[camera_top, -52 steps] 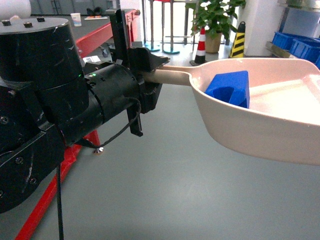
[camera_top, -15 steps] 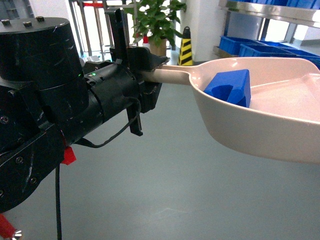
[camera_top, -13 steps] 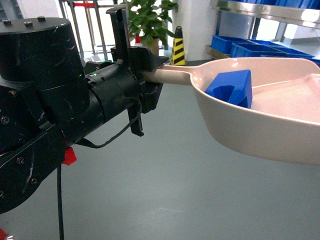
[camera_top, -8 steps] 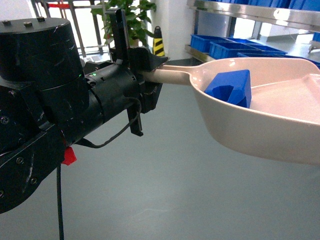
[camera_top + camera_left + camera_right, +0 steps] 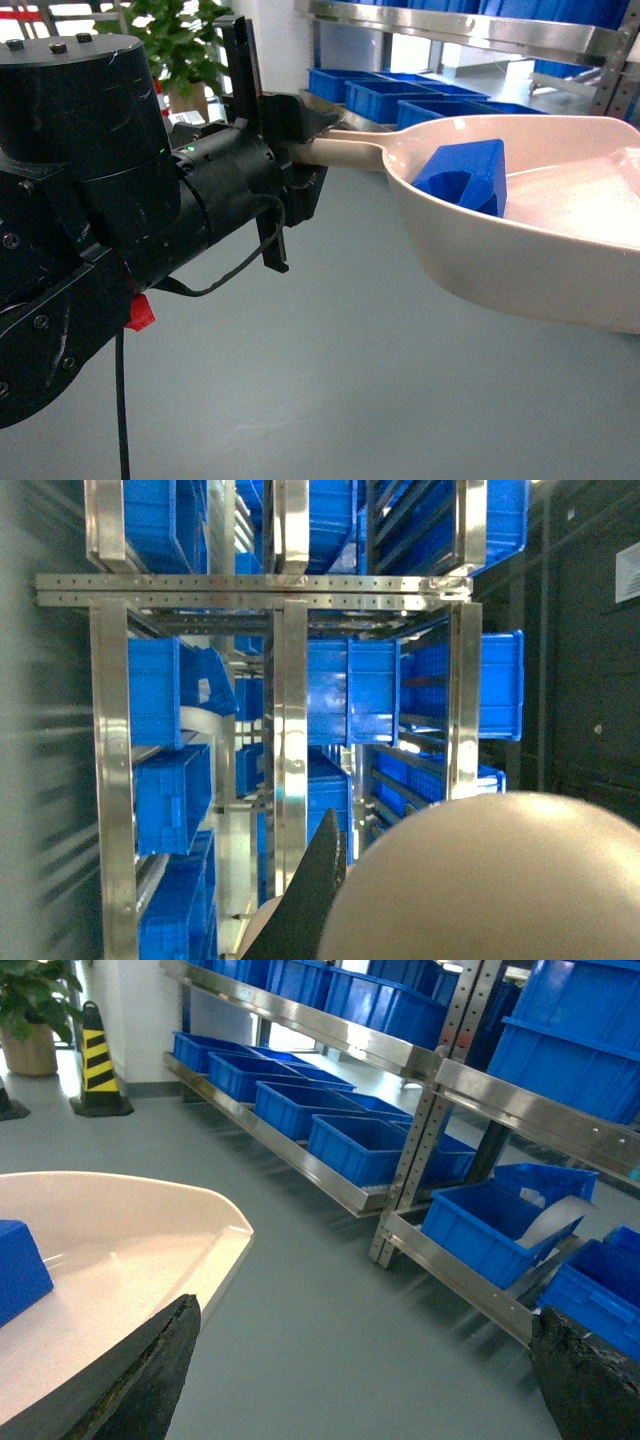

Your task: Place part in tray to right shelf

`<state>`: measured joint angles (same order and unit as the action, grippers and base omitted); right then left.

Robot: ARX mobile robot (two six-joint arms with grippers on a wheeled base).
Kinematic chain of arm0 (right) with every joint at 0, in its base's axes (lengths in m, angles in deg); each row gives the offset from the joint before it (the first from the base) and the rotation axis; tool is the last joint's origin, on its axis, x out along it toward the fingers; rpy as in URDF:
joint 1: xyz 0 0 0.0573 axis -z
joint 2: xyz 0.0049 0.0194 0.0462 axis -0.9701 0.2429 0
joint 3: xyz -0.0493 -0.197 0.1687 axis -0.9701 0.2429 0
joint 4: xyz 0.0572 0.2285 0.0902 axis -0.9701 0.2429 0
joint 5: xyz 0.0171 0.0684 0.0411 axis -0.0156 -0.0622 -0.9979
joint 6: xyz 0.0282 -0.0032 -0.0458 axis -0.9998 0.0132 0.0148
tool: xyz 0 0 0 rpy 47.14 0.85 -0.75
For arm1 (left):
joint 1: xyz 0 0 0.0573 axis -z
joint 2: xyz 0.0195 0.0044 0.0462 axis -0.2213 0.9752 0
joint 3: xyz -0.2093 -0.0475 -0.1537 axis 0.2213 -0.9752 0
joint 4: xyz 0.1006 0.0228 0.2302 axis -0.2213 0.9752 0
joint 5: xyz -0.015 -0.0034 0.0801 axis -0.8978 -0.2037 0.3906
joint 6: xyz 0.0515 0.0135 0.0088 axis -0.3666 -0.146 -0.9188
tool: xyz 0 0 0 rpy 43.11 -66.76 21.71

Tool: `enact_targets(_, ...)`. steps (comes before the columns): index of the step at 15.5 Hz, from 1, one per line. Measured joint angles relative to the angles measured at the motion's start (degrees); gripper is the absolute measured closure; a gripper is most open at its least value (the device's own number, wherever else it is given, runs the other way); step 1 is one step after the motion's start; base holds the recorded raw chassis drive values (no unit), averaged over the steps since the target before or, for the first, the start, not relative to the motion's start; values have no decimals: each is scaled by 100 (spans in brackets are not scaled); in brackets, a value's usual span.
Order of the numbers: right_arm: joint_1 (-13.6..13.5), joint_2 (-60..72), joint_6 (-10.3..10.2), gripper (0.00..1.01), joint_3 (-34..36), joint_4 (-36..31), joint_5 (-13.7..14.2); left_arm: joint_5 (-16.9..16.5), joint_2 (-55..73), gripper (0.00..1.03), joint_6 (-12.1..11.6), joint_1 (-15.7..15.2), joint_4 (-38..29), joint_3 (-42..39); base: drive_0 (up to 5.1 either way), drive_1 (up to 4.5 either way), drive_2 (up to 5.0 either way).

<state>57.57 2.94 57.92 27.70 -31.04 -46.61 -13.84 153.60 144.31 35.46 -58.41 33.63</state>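
While the left gripper (image 5: 300,150) clamps the tray (image 5: 520,270), blue crates (image 5: 440,105) line the rack behind.

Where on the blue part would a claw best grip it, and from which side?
From above, across the part's flat side faces. It sits tilted against the tray's back wall near the handle, so the wall blocks a side approach; only the top is open.

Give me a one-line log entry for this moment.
left gripper: shut on tray handle | part: in tray | right gripper: open | shelf crates: ahead
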Motion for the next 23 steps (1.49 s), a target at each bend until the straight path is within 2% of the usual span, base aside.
enact_targets(23,0,-2,0,3,0,-2,0,11,0,90,-2,-17,2,0,-159,-159,-159)
